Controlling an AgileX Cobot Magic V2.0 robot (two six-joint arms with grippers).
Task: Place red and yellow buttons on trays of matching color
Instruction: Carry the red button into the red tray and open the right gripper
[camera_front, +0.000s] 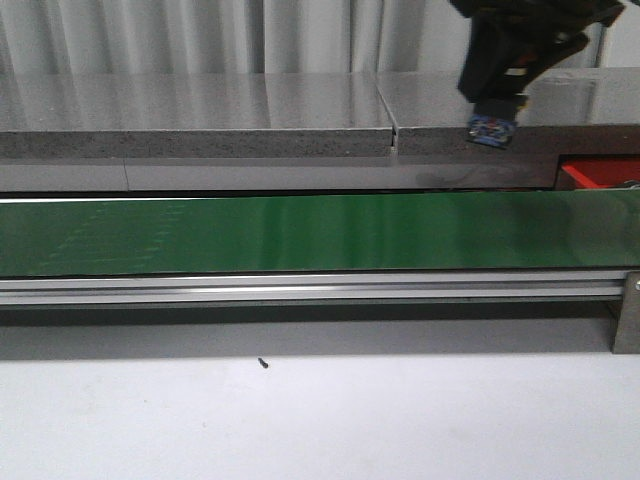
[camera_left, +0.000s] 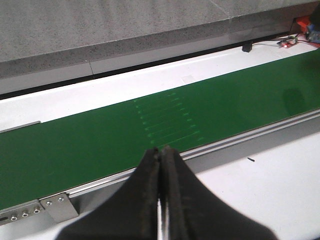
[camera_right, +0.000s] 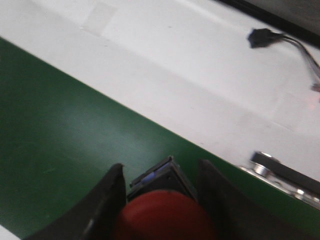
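Note:
My right gripper (camera_right: 161, 169) is shut on a red button (camera_right: 162, 216) with a dark square base and a blue edge, and holds it above the green belt (camera_right: 60, 130). In the front view that gripper (camera_front: 497, 112) is high at the upper right, with the button's blue base (camera_front: 493, 130) showing under it. A red tray (camera_front: 600, 174) shows in part at the right edge, behind the belt; its corner also shows in the left wrist view (camera_left: 303, 22). No yellow button or yellow tray is in view. My left gripper (camera_left: 161, 151) is shut and empty high in front of the belt.
The long green belt (camera_front: 300, 232) runs across the scene with an aluminium rail (camera_front: 300, 290) in front. A grey counter (camera_front: 200, 115) lies behind it. A black connector with wires (camera_right: 262, 36) and a small lit board (camera_left: 287, 44) lie on the white strip beyond the belt.

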